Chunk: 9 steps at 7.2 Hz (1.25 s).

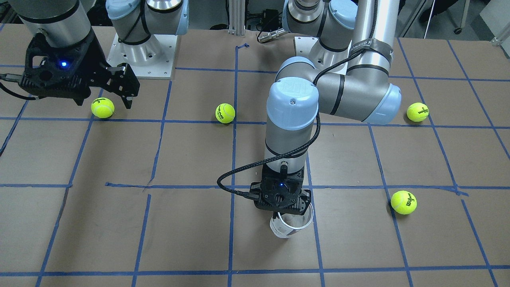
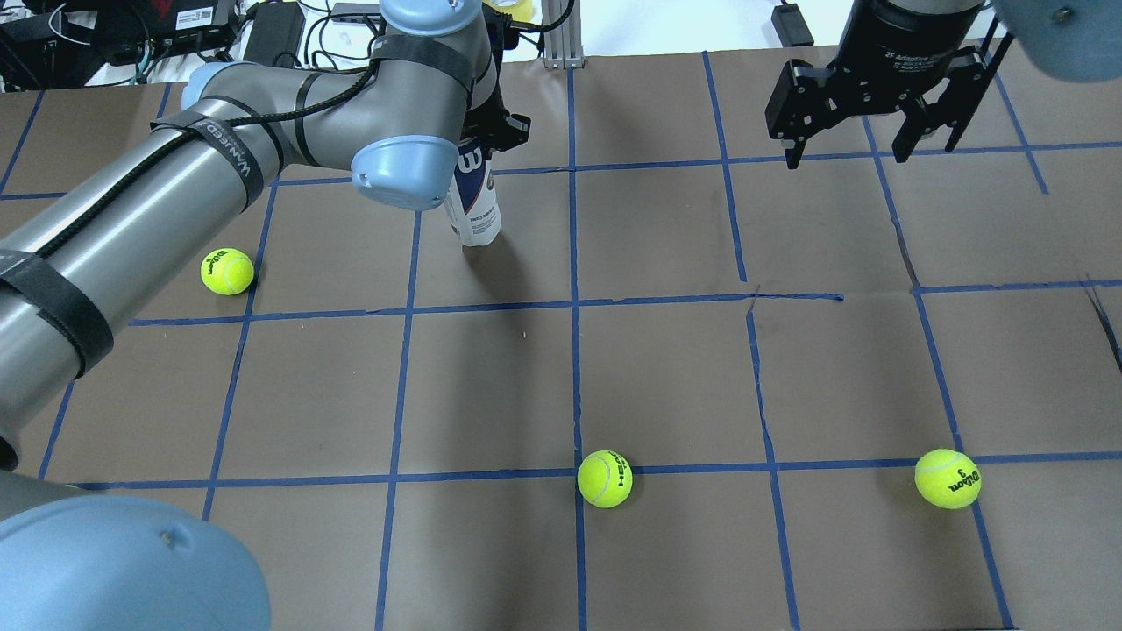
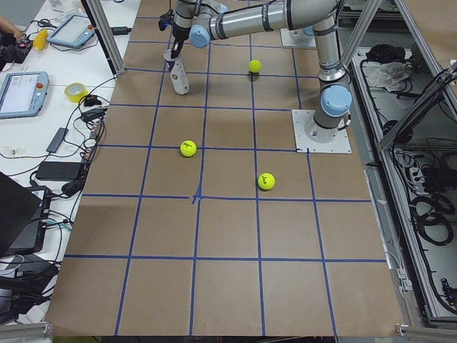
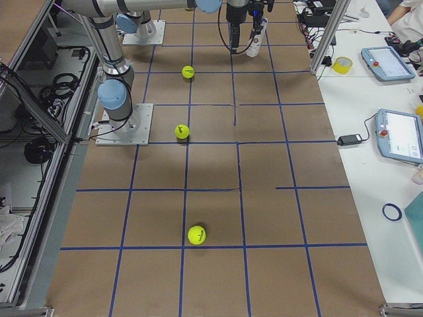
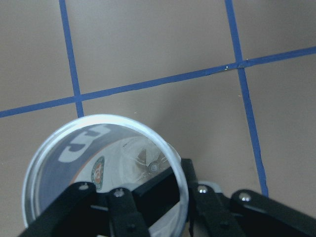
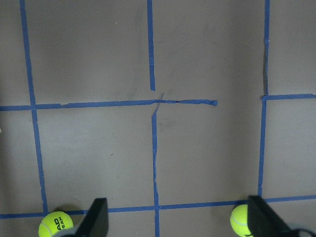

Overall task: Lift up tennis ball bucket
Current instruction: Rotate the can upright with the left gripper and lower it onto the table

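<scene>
The tennis ball bucket (image 1: 285, 230) is a clear can with a white and navy label and a silver rim. It stands upright near the table's far side in the overhead view (image 2: 478, 207) and is empty in the left wrist view (image 5: 74, 148). My left gripper (image 5: 159, 191) is shut on its rim, one finger inside the can and one outside; it also shows in the front view (image 1: 283, 207). I cannot tell whether the can's base touches the table. My right gripper (image 2: 855, 145) is open and empty, high above the table, far from the can.
Several yellow-green tennis balls lie loose on the brown paper with its blue tape grid: one (image 2: 227, 271) under my left arm, one (image 2: 605, 478) at centre front, one (image 2: 948, 478) at front right. Two balls (image 6: 55, 223) (image 6: 240, 219) lie below my right gripper.
</scene>
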Available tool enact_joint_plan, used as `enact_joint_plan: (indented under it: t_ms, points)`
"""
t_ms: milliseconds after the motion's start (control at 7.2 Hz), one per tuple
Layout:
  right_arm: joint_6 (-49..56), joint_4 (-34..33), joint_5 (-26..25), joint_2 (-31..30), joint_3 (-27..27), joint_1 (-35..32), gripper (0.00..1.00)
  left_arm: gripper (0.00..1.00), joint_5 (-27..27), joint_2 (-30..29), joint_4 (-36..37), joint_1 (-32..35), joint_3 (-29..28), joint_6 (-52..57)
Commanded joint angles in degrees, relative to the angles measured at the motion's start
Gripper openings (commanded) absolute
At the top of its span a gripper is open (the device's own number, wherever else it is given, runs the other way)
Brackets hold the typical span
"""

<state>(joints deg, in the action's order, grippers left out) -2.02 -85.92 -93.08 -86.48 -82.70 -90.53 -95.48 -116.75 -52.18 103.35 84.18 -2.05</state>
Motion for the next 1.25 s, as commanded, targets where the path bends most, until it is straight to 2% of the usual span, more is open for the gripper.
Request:
enact_joint_plan:
  t_ms: [0, 139, 278, 694, 833, 1111]
  points:
    - [-0.09, -0.04, 0.09, 0.0, -0.18, 0.0, 1.0, 0.15, 0.3, -0.06, 0.23, 0.01, 0.11, -0.24]
    - [-0.09, -0.13, 0.09, 0.0, -0.18, 0.0, 1.0, 0.71, 0.3, -0.06, 0.15, 0.01, 0.11, -0.33]
    - [0.0, -0.13, 0.0, 0.0, -0.27, 0.0, 1.0, 1.0, 1.08, 0.2, -0.37, 0.01, 0.02, -0.33]
    - [-0.09, -0.21, 0.18, 0.0, -0.27, 0.0, 1.0, 1.0, 1.52, 3.09, -3.61, 0.18, -0.68, -0.41]
    - [-0.09, -0.13, 0.18, 0.0, -0.27, 0.0, 1.0, 1.0, 2.4, 5.11, -7.11, 0.09, -1.73, -0.59]
    - [-0.09, -0.48, 0.18, 0.0, -0.27, 0.0, 1.0, 1.0, 2.58, 8.28, -21.14, -0.52, -8.3, -0.76]
